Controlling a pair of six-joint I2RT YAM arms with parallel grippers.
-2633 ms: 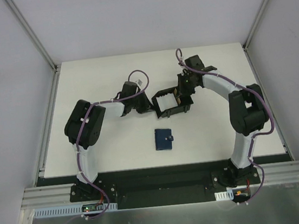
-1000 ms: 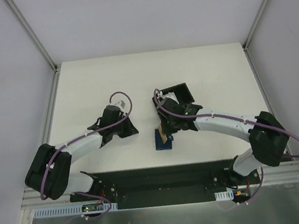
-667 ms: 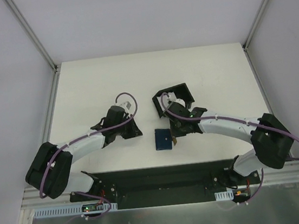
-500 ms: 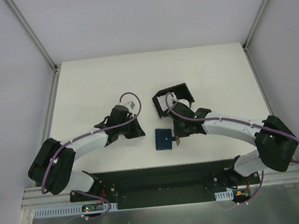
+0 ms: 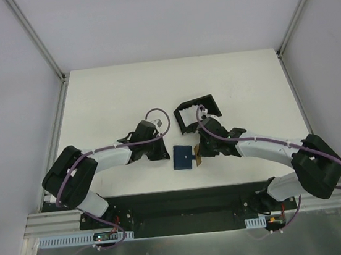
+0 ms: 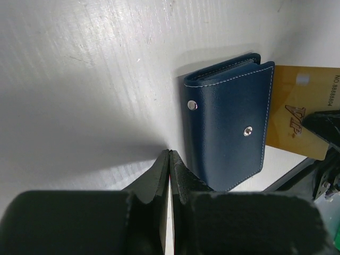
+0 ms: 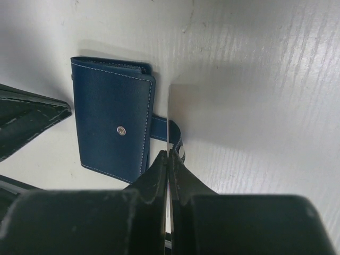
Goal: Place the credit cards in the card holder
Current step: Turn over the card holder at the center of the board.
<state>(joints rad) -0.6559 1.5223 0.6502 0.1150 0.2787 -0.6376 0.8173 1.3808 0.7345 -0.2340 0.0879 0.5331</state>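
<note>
Card holder point(image 5: 182, 157) lies folded shut on the white worktop point(image 5: 111, 97), near-centre. Yellow card point(image 6: 297, 109) shows at its right edge, with the left margin hidden behind the holder and one corner covered by the right fingers point(image 7: 162, 164), which pinch it. It is edge-on in the right wrist view. Left fingers point(image 6: 163, 166) are pressed together and empty, just left of the holder; contact unclear. Black tray point(image 5: 194, 109) sits farther back, contents indistinct. Grey walls surround.

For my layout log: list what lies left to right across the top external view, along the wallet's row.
Left gripper, shut → dark navy-blue folding card holder → yellow-orange plastic card, pinched by the right gripper.
</note>
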